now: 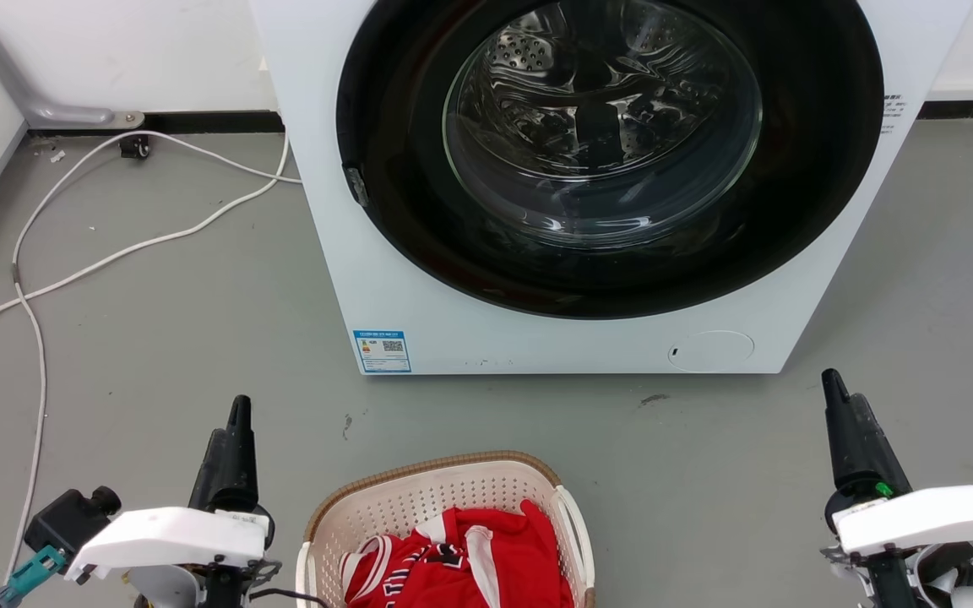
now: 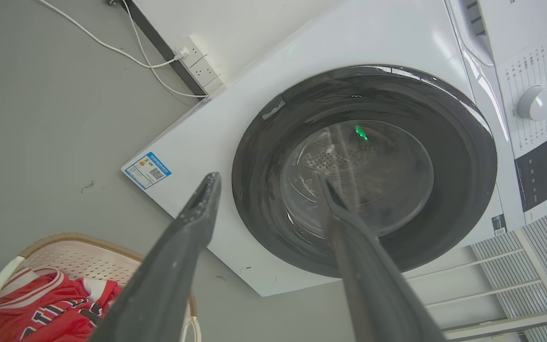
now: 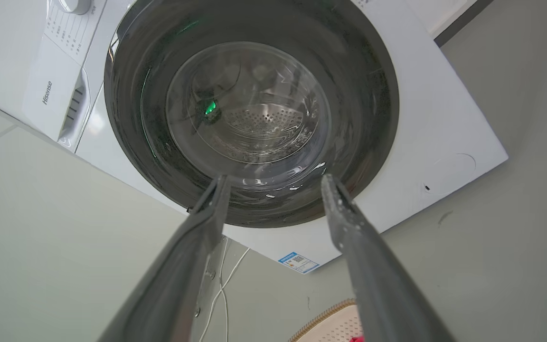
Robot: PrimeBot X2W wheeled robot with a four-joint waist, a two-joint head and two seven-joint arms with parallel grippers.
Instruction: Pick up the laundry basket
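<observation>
Floor, plain grey, carries everything here. At 6 o'clock in my head view sits the laundry basket, cream perforated plastic with a brown woven-look rim and a white handle on each side; its near end is cut off by the bottom edge. Inside lies a crumpled red jersey with white trim, heaped toward the near end and below the rim, so the handles are left bare. At 12 o'clock stands a white washing machine, its round dark door shut and the steel drum behind the glass looking empty. The basket is well apart from the machine, which I judge leaves room to lift it straight up. My left gripper is at 7 o'clock, near the basket's left side but not touching it. My right gripper is at 4 o'clock, well apart from the basket's right side. Both point toward 12, at the machine. In each wrist view the two dark fingers are spread apart with nothing between them, so both hands are empty. I judge the arms flank the basket because it calls for a two-handed lift by the handles. The approach has not begun, and the right arm has farther to come in. White cables trail across the floor at 10 o'clock, away from the work.
</observation>
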